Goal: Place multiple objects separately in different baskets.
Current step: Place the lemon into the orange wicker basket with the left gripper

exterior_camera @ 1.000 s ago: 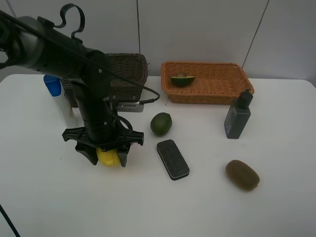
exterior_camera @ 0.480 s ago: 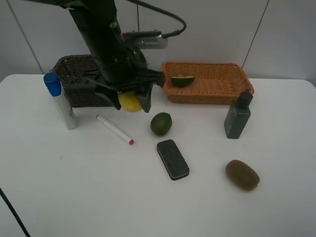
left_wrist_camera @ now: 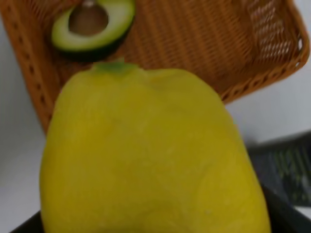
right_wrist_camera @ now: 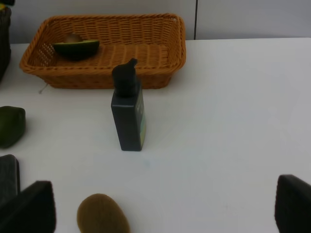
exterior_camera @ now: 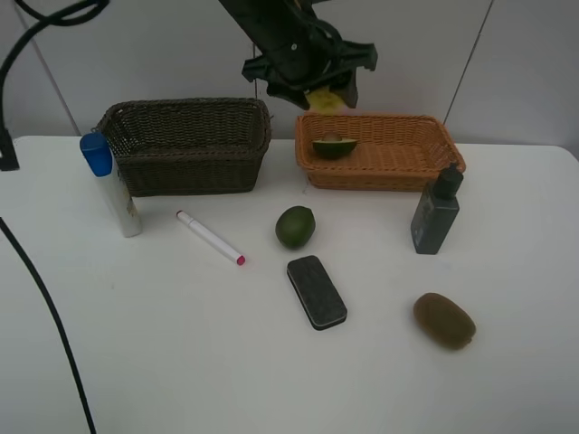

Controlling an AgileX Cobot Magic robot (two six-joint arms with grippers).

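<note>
My left gripper (exterior_camera: 318, 93) is shut on the yellow lemon (exterior_camera: 324, 99) (left_wrist_camera: 150, 155) and holds it in the air above the left rear of the orange-tan basket (exterior_camera: 398, 163) (left_wrist_camera: 272, 73). A halved avocado (exterior_camera: 334, 146) (left_wrist_camera: 92, 26) (right_wrist_camera: 76, 47) lies in that basket (right_wrist_camera: 160, 73). The dark brown basket (exterior_camera: 190, 149) stands to its left. On the table lie the green lime (exterior_camera: 295, 226) (right_wrist_camera: 10, 125), pink-tipped marker (exterior_camera: 210, 237), black eraser block (exterior_camera: 317, 291), kiwi (exterior_camera: 443, 320) (right_wrist_camera: 103, 213), dark grey bottle (exterior_camera: 435, 212) (right_wrist_camera: 128, 112) and blue-capped white bottle (exterior_camera: 110, 184). My right gripper (right_wrist_camera: 160, 208) is open, empty, out of the high view.
The table (exterior_camera: 136, 362) is white, with a grey wall close behind the baskets. A black cable (exterior_camera: 50, 307) runs down the left side of the high view.
My left gripper lifted the lemon off the table at front left and carried it up and right, past the dark brown basket, to above the orange-tan basket. The marker is now uncovered.
</note>
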